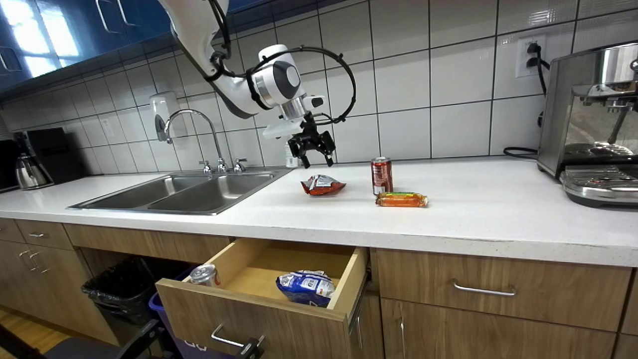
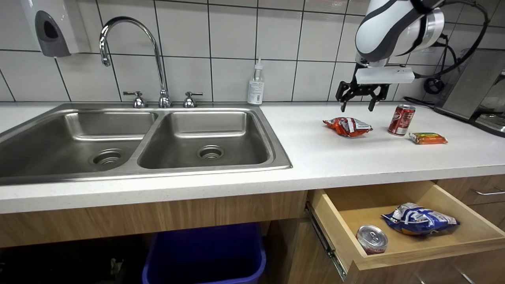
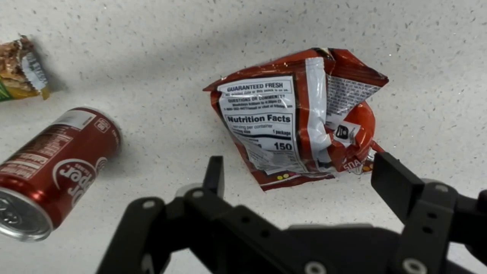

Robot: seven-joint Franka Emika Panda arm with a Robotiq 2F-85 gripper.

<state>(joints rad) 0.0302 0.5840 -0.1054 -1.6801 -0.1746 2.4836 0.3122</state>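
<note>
My gripper [image 3: 298, 167] is open and empty, its two black fingers spread apart in the wrist view. It hangs above the counter, over a crumpled red snack bag [image 3: 274, 125], without touching it. The gripper also shows in both exterior views [image 1: 318, 163] [image 2: 357, 109], a little above the bag [image 1: 323, 185] [image 2: 348, 126]. A red Dr Pepper can [image 3: 64, 160] stands upright on the counter beside the bag; it also shows in the exterior views [image 1: 382, 175] [image 2: 401, 119]. An orange-wrapped snack pack [image 1: 401, 200] lies by the can; its end shows in the wrist view [image 3: 19, 72].
A wooden drawer [image 1: 259, 309] stands open below the counter. It holds a blue snack bag [image 2: 419, 219] and a silver-topped can [image 2: 372, 239]. A double sink [image 2: 213, 169] with a faucet, a clear bottle [image 2: 255, 86] and a coffee machine [image 1: 598, 124] stand around. A blue bin [image 2: 205, 252] is below.
</note>
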